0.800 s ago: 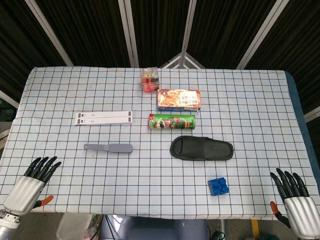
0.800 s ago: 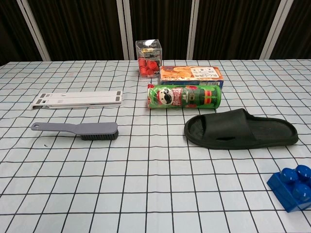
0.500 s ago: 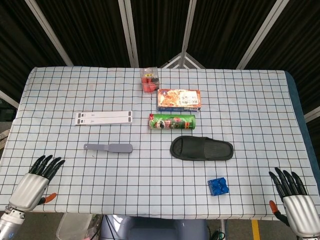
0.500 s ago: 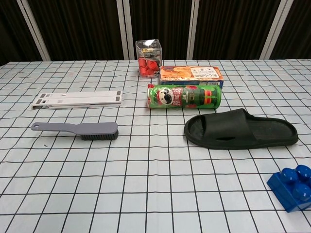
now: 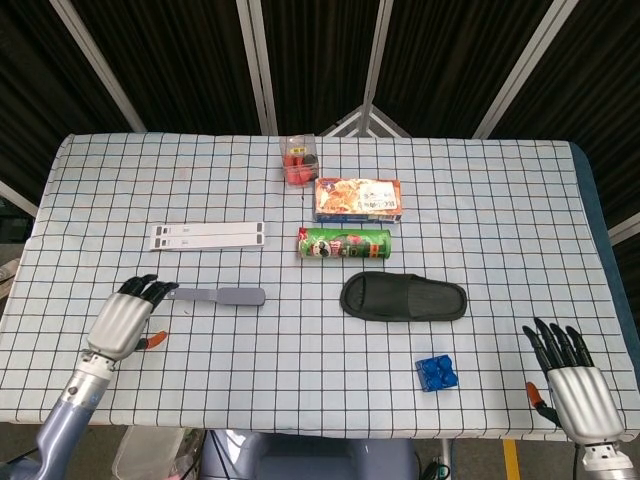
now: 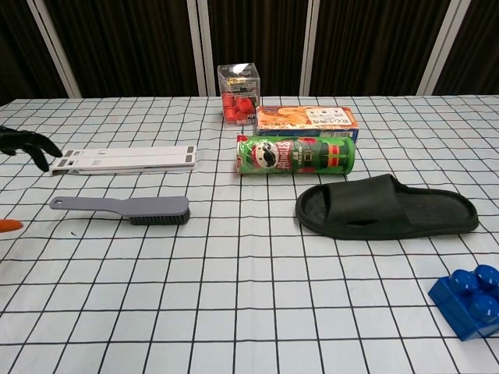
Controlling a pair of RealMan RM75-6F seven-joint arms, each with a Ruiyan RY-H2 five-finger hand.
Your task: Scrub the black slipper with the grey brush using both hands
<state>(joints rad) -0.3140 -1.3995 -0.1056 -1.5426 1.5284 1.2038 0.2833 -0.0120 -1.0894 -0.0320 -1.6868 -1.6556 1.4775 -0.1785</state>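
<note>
- Black slipper (image 5: 404, 298): open-toed slide with a broad strap band, matte black, lying flat on its sole, long axis left to right. It sits right of the table's middle, at 5 o'clock from the green crisp can (image 5: 343, 244) and apart from it; nothing touches it.
- Grey brush (image 5: 220, 296): slim handle pointing to 9 o'clock, bristle head at the 3 o'clock end, bristles down in the chest view. It lies at 9 o'clock from the slipper, well apart.
- Left hand (image 5: 125, 318): empty, fingers spread, fingertips (image 5: 150, 288) just beside the tip of the brush handle; whether they touch it I cannot tell.
- Right hand (image 5: 570, 375): empty, fingers apart, at the near right table edge, at 4 o'clock from the slipper and well apart.
- Clear box (image 5: 299, 158): transparent cube at the far middle, holding small red pieces.
- Orange snack carton (image 5: 358, 199): closed, lying flat, between the clear box and the can.
- White flat strip (image 5: 208, 235): at 12 o'clock from the brush.
- Blue block (image 5: 437, 372): at 6 o'clock from the slipper's right half.
- Checked tablecloth (image 5: 480, 200): white with a dark grid, under everything.
</note>
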